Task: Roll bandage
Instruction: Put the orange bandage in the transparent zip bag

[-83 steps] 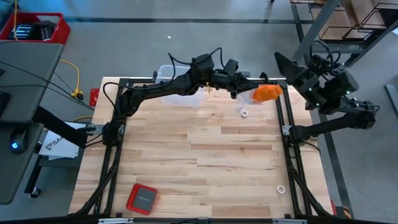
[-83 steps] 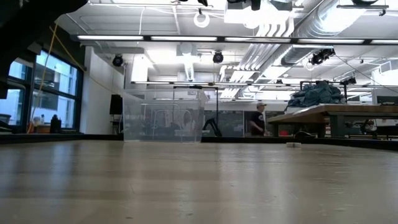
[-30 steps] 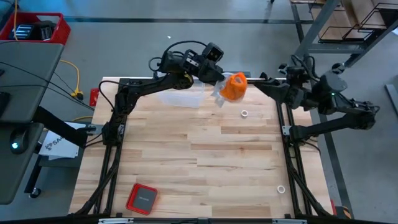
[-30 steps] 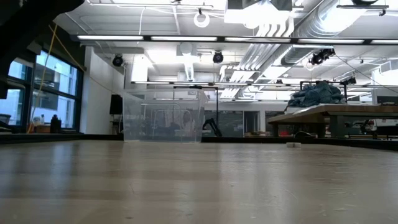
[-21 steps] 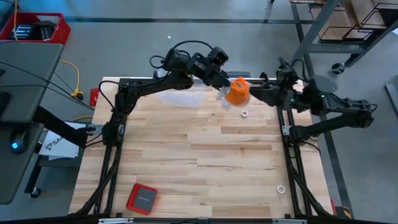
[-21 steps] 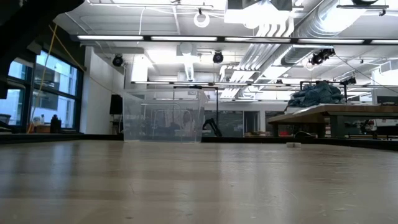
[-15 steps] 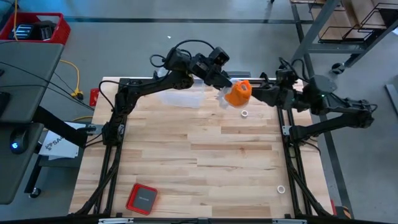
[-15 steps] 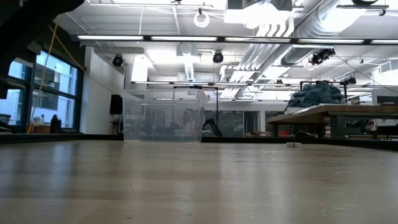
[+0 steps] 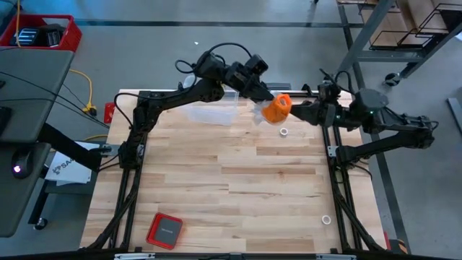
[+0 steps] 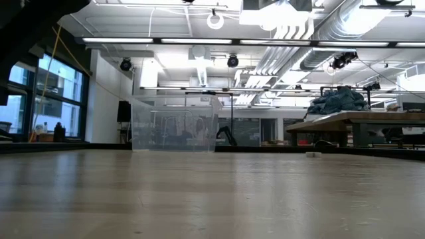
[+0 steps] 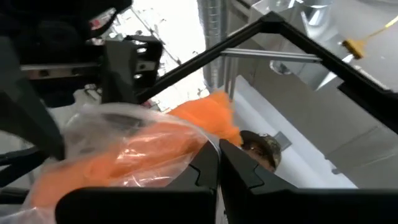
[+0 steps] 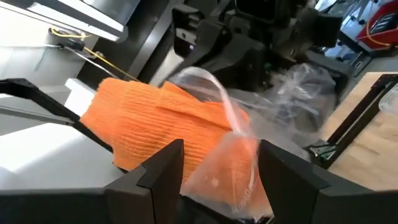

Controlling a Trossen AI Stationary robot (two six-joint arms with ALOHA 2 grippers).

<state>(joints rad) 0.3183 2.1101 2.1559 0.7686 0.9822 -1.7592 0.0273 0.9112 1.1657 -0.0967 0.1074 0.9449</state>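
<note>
The orange bandage (image 9: 276, 108) is a bunched fabric wad inside a crinkled clear plastic bag (image 12: 211, 87), held in the air over the table's far right part. My left gripper (image 9: 266, 97) is shut on the bag, as the left wrist view shows (image 11: 219, 167). My right gripper (image 9: 296, 113) is open just to the right of the bag. In the right wrist view its two fingers (image 12: 163, 165) stand on either side of the bag's near end (image 12: 230, 168). I cannot tell whether they touch it. My left gripper pinches the clear bag's film (image 11: 198, 144) between its two shut fingers, right beside the orange bandage (image 11: 143, 155) inside. The arm reaches in from the table's left. The bag with the bandage is lifted clear of the table.
A clear plastic box (image 9: 209, 108) stands at the far edge and also shows in the low view (image 10: 174, 125). A small white ring (image 9: 284, 132) lies below the bag, another (image 9: 326, 219) at the near right. A red square case (image 9: 164, 230) lies at the near left.
My left gripper has carried the bag with the bandage a little toward the table's left and upward. My right gripper has swung toward the table's left, up to the bag, and now points at it.
</note>
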